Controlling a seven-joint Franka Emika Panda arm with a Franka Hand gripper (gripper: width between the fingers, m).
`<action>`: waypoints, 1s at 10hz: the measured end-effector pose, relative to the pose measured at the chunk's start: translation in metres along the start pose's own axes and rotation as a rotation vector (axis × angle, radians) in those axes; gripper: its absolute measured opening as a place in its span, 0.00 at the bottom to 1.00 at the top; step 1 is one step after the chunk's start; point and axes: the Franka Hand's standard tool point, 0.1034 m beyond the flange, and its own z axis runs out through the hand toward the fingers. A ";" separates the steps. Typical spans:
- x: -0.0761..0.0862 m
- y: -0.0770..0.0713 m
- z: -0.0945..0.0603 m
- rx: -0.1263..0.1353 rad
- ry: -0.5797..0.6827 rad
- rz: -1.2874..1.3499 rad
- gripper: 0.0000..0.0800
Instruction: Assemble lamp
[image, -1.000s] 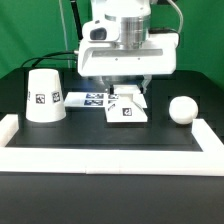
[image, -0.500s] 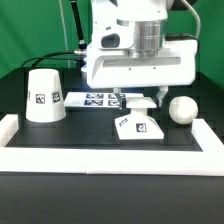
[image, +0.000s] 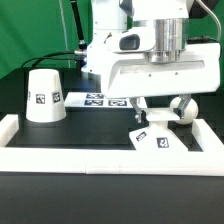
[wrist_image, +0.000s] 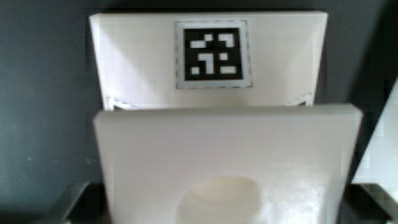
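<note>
Gripper (image: 156, 118) sits low over the base (image: 155, 141). Base is directly beneath it, skewed, close to the white rim (image: 90, 156). The fingers pinch it rather than just straddle it. My guess: bracing the base against the rim corner. Bulb (image: 186, 110) just beside gripper, shade (image: 42, 95) well apart.

Green backdrop (image: 30, 25) behind; black tabletop (image: 90, 132) (matte), white raised rim (image: 70, 158) along front edge.
</note>
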 end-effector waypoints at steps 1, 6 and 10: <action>0.000 0.000 0.000 0.000 0.000 0.000 0.67; 0.027 -0.021 0.004 0.012 0.012 0.094 0.67; 0.038 -0.027 0.005 0.013 0.031 0.109 0.67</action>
